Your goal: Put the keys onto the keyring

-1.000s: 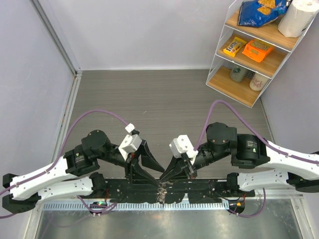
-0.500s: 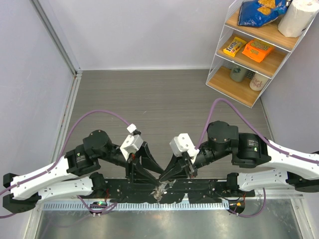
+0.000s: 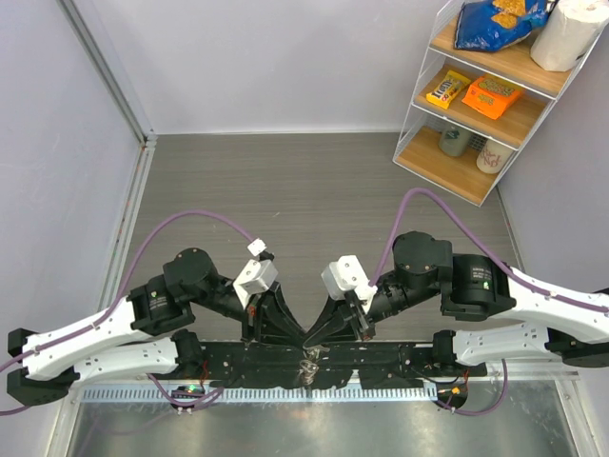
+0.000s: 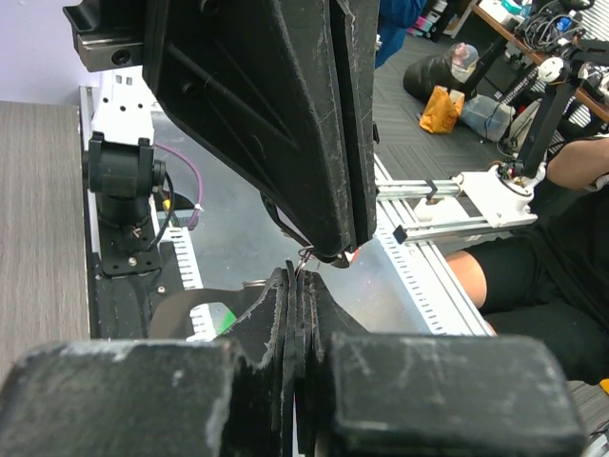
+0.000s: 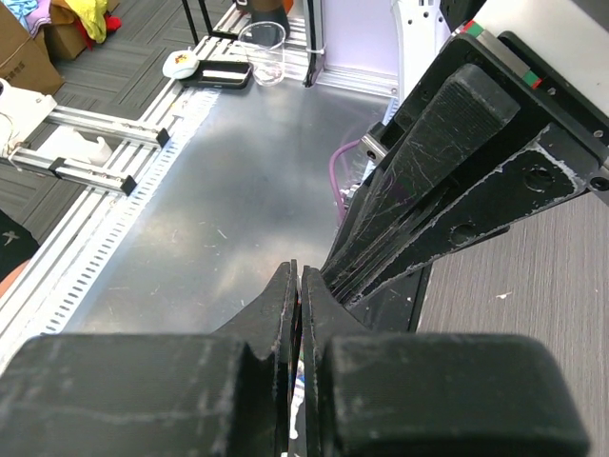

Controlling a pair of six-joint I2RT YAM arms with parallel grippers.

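Note:
My two grippers meet tip to tip over the near rail, left gripper (image 3: 303, 340) and right gripper (image 3: 316, 340). In the left wrist view my left gripper (image 4: 297, 273) is shut, and a thin silvery wire loop, the keyring (image 4: 306, 255), sticks out of its tips and runs into the right gripper's shut fingertips (image 4: 335, 255). The right wrist view shows my right gripper (image 5: 297, 270) shut, with a blue-white sliver deep between its fingers (image 5: 282, 314). A small silvery bunch, the keys (image 3: 307, 367), hangs below the tips. How the grip on the ring sits is hidden.
A black rail (image 3: 400, 360) and a slotted strip (image 3: 124, 391) run along the near edge, with a metal sheet (image 3: 285, 428) beyond. A wire shelf (image 3: 476, 105) with snacks and cups stands at the far right. The left arm's base (image 4: 124, 181) is close by.
My left gripper has closed from partly open and shifted slightly right toward the right gripper's tips. The right gripper has stayed shut in place.

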